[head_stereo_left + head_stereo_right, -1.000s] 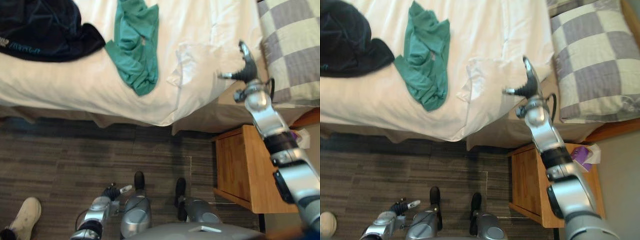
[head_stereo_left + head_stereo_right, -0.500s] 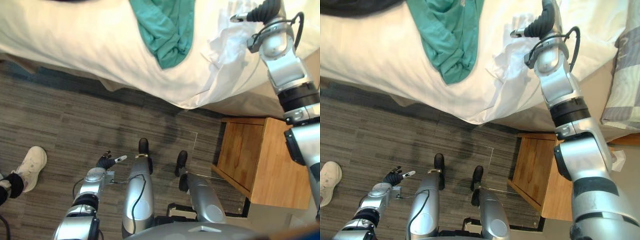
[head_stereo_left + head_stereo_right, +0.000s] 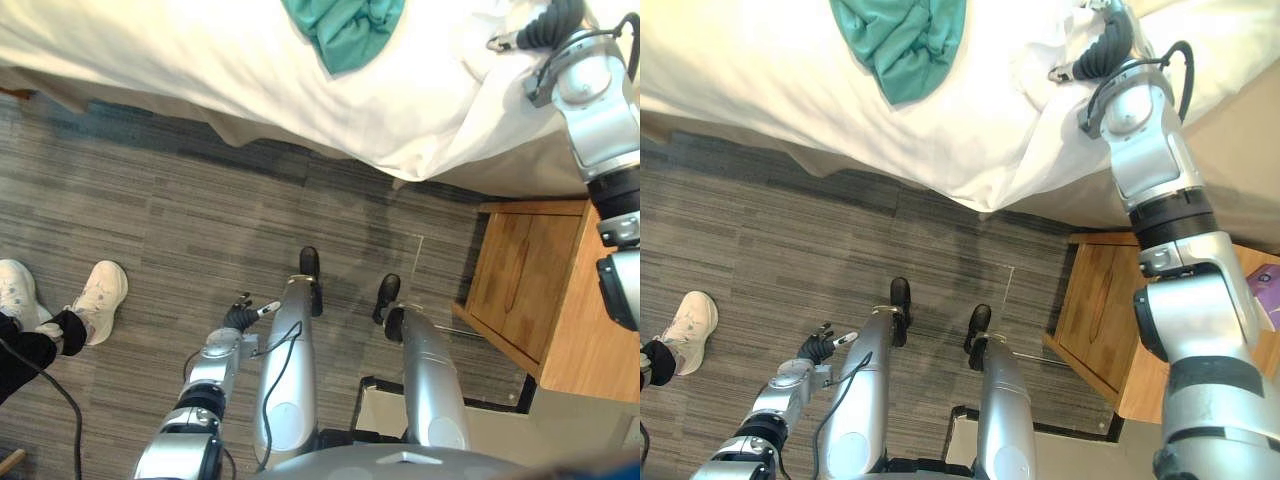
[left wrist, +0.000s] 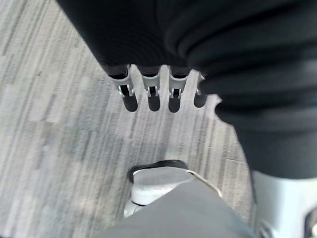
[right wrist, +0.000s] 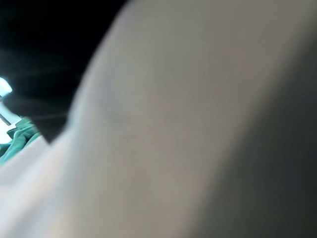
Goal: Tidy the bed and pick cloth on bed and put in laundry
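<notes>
A teal cloth (image 3: 345,25) lies crumpled on the white bed sheet (image 3: 200,70) near the bed's edge. It also peeks in at the rim of the right wrist view, as a teal cloth (image 5: 15,141) beside pale sheet. My right hand (image 3: 1108,42) rests on a rumpled fold of the sheet near the bed's corner, to the right of the cloth and apart from it. My left hand (image 3: 240,318) hangs low over the floor by my side, with its fingers (image 4: 148,94) straight and holding nothing.
A wooden nightstand (image 3: 560,290) stands on the right beside the bed, with a purple item (image 3: 1265,280) on top. A person's white shoes (image 3: 95,295) stand on the grey striped floor at the left.
The camera has tilted down, so the bed has slid to the top of the picture and more floor shows. My right hand has come down to the rumpled sheet. My left hand hangs as before.
</notes>
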